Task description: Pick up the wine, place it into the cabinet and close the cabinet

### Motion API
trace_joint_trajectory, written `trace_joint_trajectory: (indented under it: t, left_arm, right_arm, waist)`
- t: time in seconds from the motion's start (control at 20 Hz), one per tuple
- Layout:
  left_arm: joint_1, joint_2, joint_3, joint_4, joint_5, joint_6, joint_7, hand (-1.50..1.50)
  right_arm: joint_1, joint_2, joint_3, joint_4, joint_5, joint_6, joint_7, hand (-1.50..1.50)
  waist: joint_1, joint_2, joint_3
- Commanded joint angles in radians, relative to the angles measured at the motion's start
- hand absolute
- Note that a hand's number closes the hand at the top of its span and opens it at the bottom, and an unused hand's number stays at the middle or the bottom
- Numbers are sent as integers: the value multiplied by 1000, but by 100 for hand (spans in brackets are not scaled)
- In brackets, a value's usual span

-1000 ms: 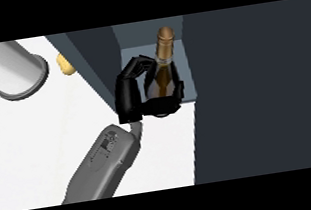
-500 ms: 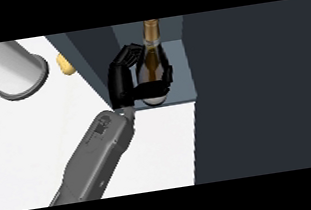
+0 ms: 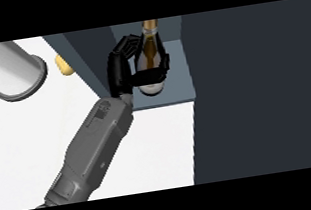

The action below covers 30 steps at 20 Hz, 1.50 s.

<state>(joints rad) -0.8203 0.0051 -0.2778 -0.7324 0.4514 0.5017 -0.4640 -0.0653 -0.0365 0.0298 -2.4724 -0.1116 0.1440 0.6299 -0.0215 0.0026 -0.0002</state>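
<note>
Colours seen at the counter, nothing fancy

The wine bottle (image 3: 149, 52) is seen in olive-brown glass with a gold neck, held by a black hand (image 3: 124, 66) on a grey forearm (image 3: 94, 149). The cabinet (image 3: 260, 86) is shown in dark slate blue, the counter (image 3: 16, 148) white, the cylinder (image 3: 8, 71) pale grey-white.

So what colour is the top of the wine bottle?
Gold, at the neck of the wine bottle, seen in the head view.
</note>
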Motion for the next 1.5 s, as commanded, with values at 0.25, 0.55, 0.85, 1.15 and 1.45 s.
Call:
trace_joint_trajectory:
  t: [0.25, 0.55, 0.85, 1.15, 1.45]
  left_arm:
    - [-184, -5, 111, 240, -16, 5, -109, 150]
    - [-181, -5, 127, 334, -5, 10, -230, 150]
    - [-269, -5, 180, 431, 2, -13, -245, 150]
    - [-322, -5, 264, 489, 91, -47, -192, 150]
    - [-302, 14, 313, 542, 104, -132, -262, 150]
  right_arm:
    - [14, -6, 12, -137, -94, -2, 88, -150]
    - [62, 12, 35, -105, -59, 15, 26, -150]
    - [42, 21, 11, -43, -68, 14, -21, -150]
    - [10, 15, 22, -43, -71, 21, 4, -150]
    - [38, 16, 44, -60, -53, 30, -5, -150]
  waist:
    - [-19, 4, 0]
    - [-21, 6, 0]
    - [-20, 9, 0]
    - [-39, 14, 0]
    - [-41, 18, -1]
